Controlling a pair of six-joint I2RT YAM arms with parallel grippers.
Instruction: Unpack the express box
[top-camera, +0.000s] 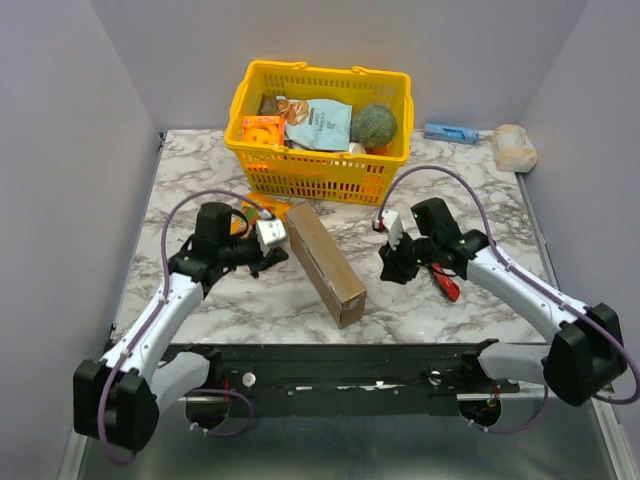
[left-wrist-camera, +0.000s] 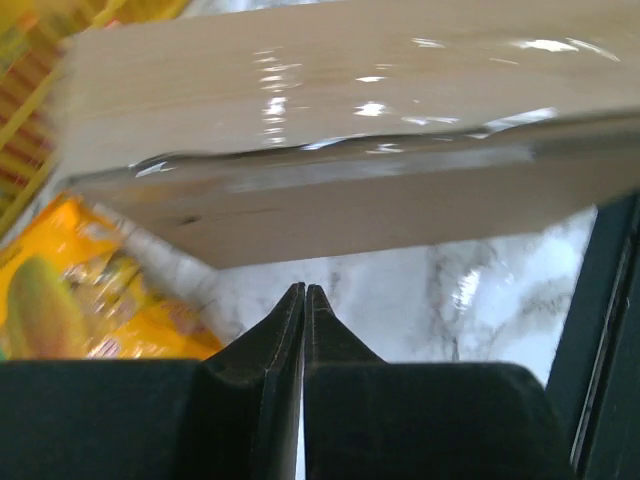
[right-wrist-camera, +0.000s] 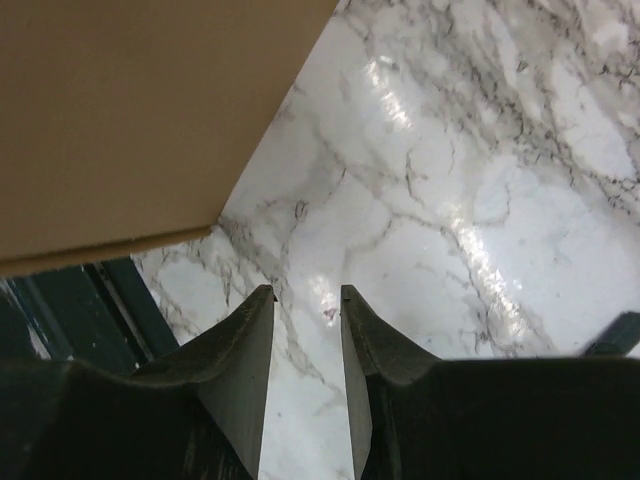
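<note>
The express box (top-camera: 325, 262), plain brown cardboard with its lid closed, lies at the table's middle between both arms. It fills the top of the left wrist view (left-wrist-camera: 340, 140) and the upper left of the right wrist view (right-wrist-camera: 140, 110). My left gripper (top-camera: 272, 252) is shut and empty just left of the box, its tips (left-wrist-camera: 304, 290) close to the box's side wall. My right gripper (top-camera: 388, 262) is open and empty over bare marble right of the box (right-wrist-camera: 305, 292).
A yellow basket (top-camera: 322, 128) holding several grocery items stands behind the box. A yellow-orange packet (left-wrist-camera: 70, 290) lies left of the box near my left gripper. A red-handled tool (top-camera: 445, 282) lies under my right arm. A blue item (top-camera: 450, 133) and a beige roll (top-camera: 514, 148) sit at the back right.
</note>
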